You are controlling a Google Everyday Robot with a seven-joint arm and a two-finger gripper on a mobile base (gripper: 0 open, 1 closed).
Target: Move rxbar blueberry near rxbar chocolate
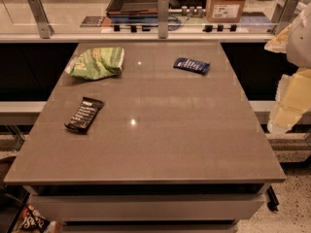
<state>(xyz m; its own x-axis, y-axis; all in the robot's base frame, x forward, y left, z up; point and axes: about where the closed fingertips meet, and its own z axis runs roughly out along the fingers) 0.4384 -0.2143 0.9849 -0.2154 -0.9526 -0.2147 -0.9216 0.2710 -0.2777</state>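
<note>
Probably light, flat and slick, the rxbar blueberry suits a pinch across its narrow width; the hand, right of the desk, is fully open.

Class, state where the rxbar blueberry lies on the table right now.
In the camera view the rxbar blueberry lies at the far right of the table, level with the green chip bag to its left; the gripper hangs beyond the right edge.

1. The robot's arm, pale and cream-coloured, enters at the right edge of the view, partly cut off.
2. Its tool hangs below, angled down and leftward.
</note>
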